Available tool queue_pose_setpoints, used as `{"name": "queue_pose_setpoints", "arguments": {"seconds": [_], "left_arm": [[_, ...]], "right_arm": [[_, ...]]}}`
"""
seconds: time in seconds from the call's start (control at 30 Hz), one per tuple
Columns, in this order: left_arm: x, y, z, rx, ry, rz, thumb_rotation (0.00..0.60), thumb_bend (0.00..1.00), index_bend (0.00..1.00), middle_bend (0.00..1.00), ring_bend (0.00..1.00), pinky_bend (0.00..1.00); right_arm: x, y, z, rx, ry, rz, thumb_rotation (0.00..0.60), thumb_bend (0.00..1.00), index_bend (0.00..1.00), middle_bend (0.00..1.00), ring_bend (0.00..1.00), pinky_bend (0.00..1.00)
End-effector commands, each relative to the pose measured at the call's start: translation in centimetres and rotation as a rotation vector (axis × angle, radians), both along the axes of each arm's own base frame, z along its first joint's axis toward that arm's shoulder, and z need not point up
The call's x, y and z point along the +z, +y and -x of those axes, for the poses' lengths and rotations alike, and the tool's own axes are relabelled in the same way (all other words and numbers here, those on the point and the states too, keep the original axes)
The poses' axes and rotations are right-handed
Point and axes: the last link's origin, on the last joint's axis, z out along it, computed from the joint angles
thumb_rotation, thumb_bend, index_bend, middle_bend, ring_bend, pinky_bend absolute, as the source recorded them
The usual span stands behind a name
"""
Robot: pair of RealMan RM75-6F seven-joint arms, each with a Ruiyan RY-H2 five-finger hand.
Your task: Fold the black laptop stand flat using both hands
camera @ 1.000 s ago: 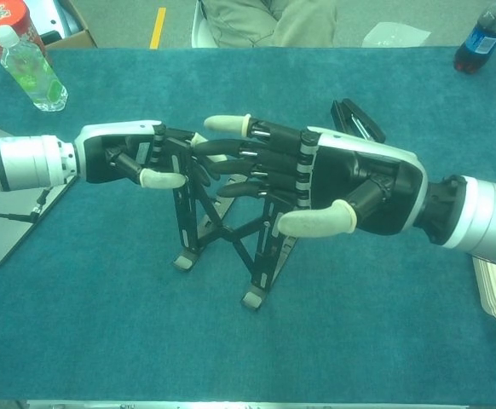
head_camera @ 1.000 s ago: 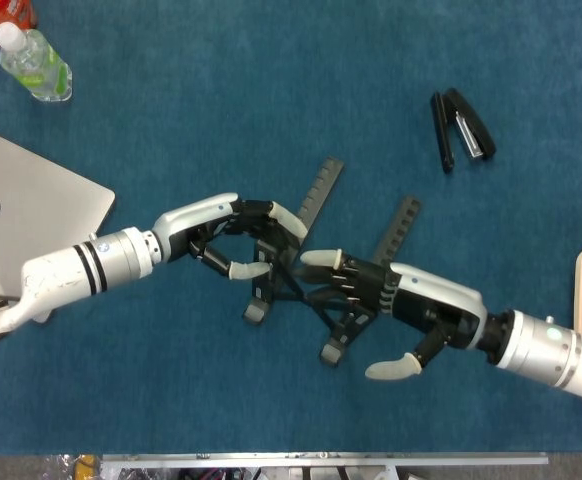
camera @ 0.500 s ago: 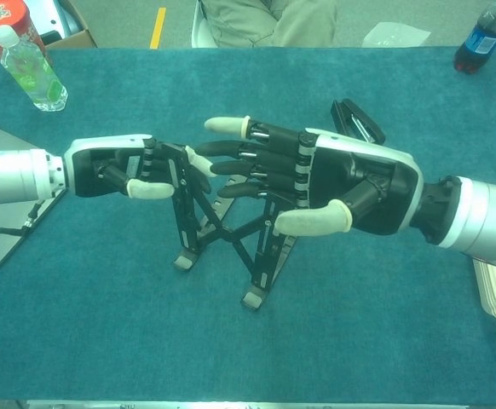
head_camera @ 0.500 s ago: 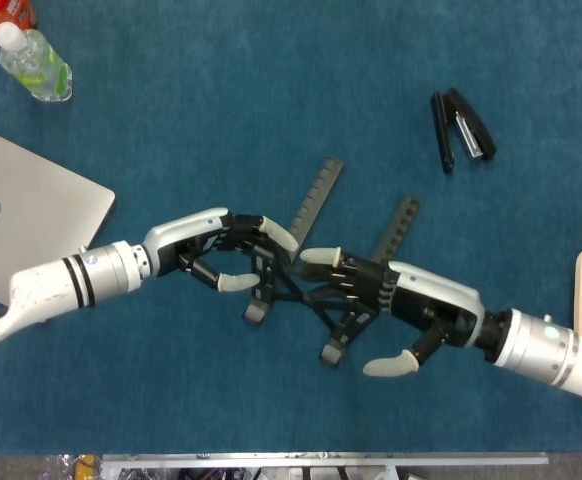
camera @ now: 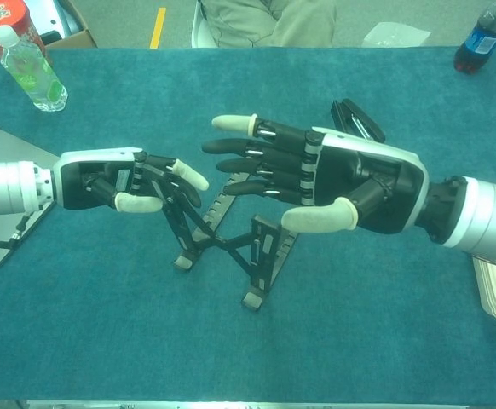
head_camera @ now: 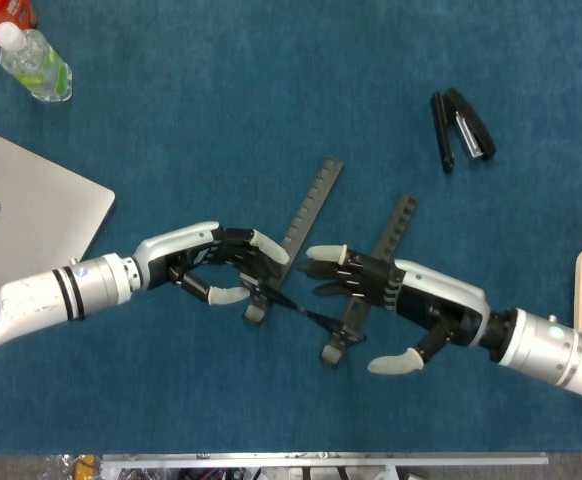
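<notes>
Lowered since the earlier frames: laptop stand (camera: 222,241), black, mid-table on the blue cloth; its crossed struts now sit flatter, side rails no wider apart.
Right hand (camera: 320,179): clear of the frame, fingers spread and extended, holding nothing, hovering above the right rail.
Left hand (camera: 120,179): shifted leftward, thumb and fingers pinching the left strut's top.
Judgement: fold partly done; rails not yet flat.
Stapler (head_camera: 462,129): far side, untouched.
</notes>
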Motion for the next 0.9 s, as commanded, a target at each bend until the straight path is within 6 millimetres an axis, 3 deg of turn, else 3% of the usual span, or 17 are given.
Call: {"name": "queue_pose_setpoints", "arguments": {"seconds": [0.03,0.5,0.9], "left_arm": [[0.1,0.1,-0.1,-0.001,-0.001,-0.005,0.555,0.33,0.25,0.30,0.26,0.27],[0.1,0.0,0.0,-0.005,0.019,-0.004,0.553,0.33,0.25,0.30,0.26,0.27],[0.3,0.2,0.1,-0.011,0.029,-0.008,0.553,0.33,0.25,0.30,0.26,0.27]], "right_arm": [[0.0,0.1,0.2,-0.002,0.005,-0.002,0.600,0.15,0.00,0.07,0.00,0.07],[0.1,0.9,3.5,-0.029,0.093,-0.003,0.600,0.16,0.00,0.07,0.00,0.07],[-1.8,1.4,6.0,-0.027,0.187,-0.026,0.600,0.16,0.00,0.07,0.00,0.07]]}}
